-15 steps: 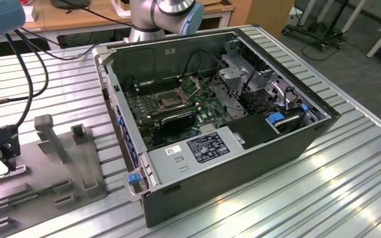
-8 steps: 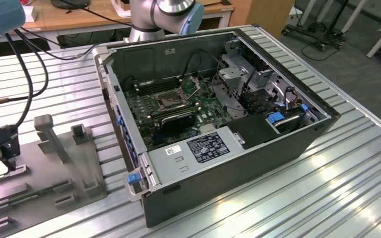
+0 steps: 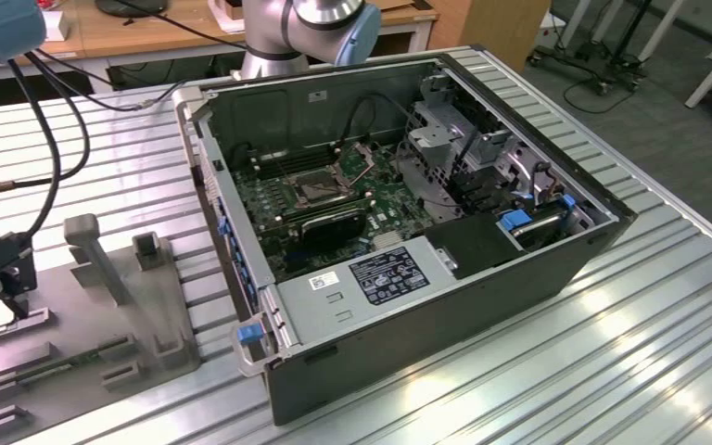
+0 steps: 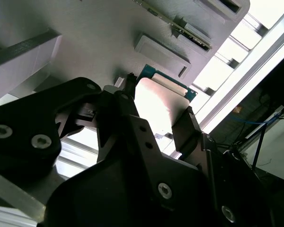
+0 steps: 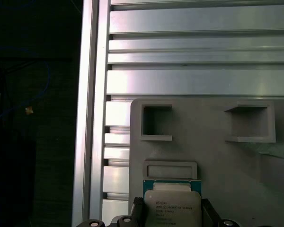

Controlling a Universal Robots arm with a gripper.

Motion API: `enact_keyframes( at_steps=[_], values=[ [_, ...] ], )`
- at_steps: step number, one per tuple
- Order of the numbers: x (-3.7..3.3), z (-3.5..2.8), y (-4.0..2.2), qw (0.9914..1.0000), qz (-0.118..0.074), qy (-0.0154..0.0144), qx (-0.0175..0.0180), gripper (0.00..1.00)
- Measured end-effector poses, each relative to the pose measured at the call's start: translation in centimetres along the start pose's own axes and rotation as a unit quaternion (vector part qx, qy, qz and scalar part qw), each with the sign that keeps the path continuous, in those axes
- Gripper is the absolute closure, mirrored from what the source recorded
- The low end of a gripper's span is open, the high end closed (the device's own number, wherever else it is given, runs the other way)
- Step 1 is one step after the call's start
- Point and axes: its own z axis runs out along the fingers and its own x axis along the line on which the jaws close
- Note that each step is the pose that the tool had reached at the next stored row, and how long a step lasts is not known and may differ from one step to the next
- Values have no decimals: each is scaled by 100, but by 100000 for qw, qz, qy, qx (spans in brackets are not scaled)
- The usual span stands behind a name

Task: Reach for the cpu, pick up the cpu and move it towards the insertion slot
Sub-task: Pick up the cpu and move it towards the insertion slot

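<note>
Currently at the pick step: black two-finger gripper [image 4: 158, 111] is closed on the small flat square cpu with the pale silvery metal face [image 5: 172, 207]. In both wrist views, one dark finger [image 5: 137, 210] presses each of two opposite edges, with no gap visible on either side. Looks like a firm edge pinch, though that's a judgement.

Location: cpu is over the flat grey plastic fixture plate [image 3: 71, 324] at the exterior view's left, just beside a low raised rectangular grey block [image 5: 170, 169]. Can't tell whether it's clear of the plate or resting on it.

Transfer isn't done. The insertion slot, a square dark-centred socket with a silvery metal frame [image 3: 312, 190], sits on the green board inside the open black computer case [image 3: 455, 306]. That's well apart from the gripper, with the case wall between them. Any carry calls for a straight lift off the fixture, clearance over that wall, and keeping the chip level and square to the socket.

Cpu appearance: bright heat-spreader face with small dark print, rounded corners, and a thin green-blue board rim showing along the far edge. Face is glare-washed in the second wrist view. It lies flat between the fingers with no visible tilt.

Everything sits on the ribbed aluminium slat table [image 3: 653, 352].
</note>
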Motion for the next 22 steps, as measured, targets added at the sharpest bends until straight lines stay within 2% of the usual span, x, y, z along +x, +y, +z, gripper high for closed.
enact_keyframes(
  at_steps=[22],
  values=[
    [1,-61,2,100000,3,35,23,45]
  ],
)
